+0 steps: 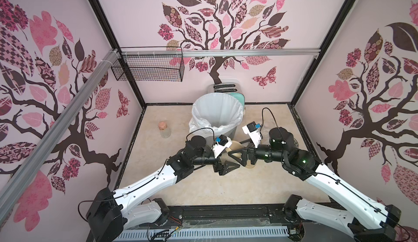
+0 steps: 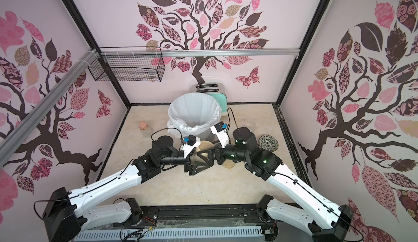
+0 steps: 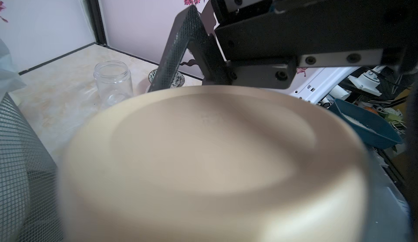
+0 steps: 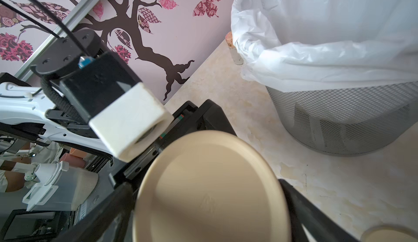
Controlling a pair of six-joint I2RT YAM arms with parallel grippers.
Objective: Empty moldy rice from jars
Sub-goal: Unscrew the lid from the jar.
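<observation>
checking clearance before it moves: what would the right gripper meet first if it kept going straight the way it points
Most likely the beige lid: it sits between the fingers of the right gripper, with nothing in front of it. Whether they touch it is unclear.

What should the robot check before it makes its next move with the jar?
1. Right claw sits around the beige lid: ok.
2. Right claw squeezing that lid: cannot tell, it is blurred.
3. Left claw holding the jar underneath: cannot tell, the jar is hidden.
4. Lined bin close by and open on top: ok.
5. Empty jar upright, apart from the claws: ok.
6. Rice in the hidden jar: cannot tell.
</observation>
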